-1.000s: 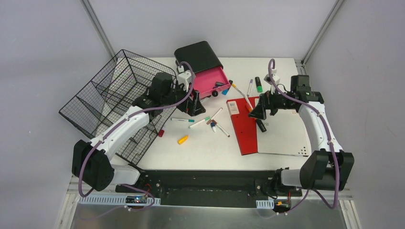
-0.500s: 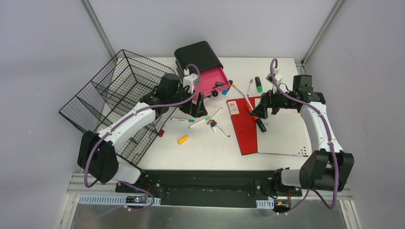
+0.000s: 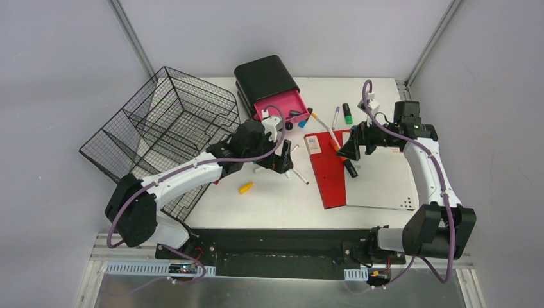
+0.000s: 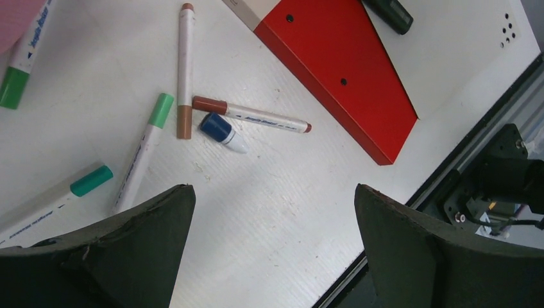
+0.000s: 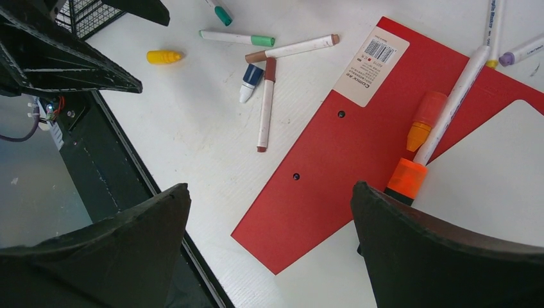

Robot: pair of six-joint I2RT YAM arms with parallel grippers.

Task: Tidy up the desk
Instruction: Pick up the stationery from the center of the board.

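Desk (image 3: 282,202) under both arms, markers (image 4: 253,117) loose on it
Left gripper (image 4: 272,192) and right gripper (image 5: 269,189) both spread, empty. Risk: markers lie bunched, so 1 pinch could snag 2 or roll them.

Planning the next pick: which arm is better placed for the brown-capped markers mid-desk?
Left. The left gripper, open, hangs over those markers; the right gripper, also open, sits over the red folder.

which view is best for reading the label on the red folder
Right wrist: the label lies whole and close, with its barcode plain. The top view shows it small; the left wrist view catches only its corner at the top edge.
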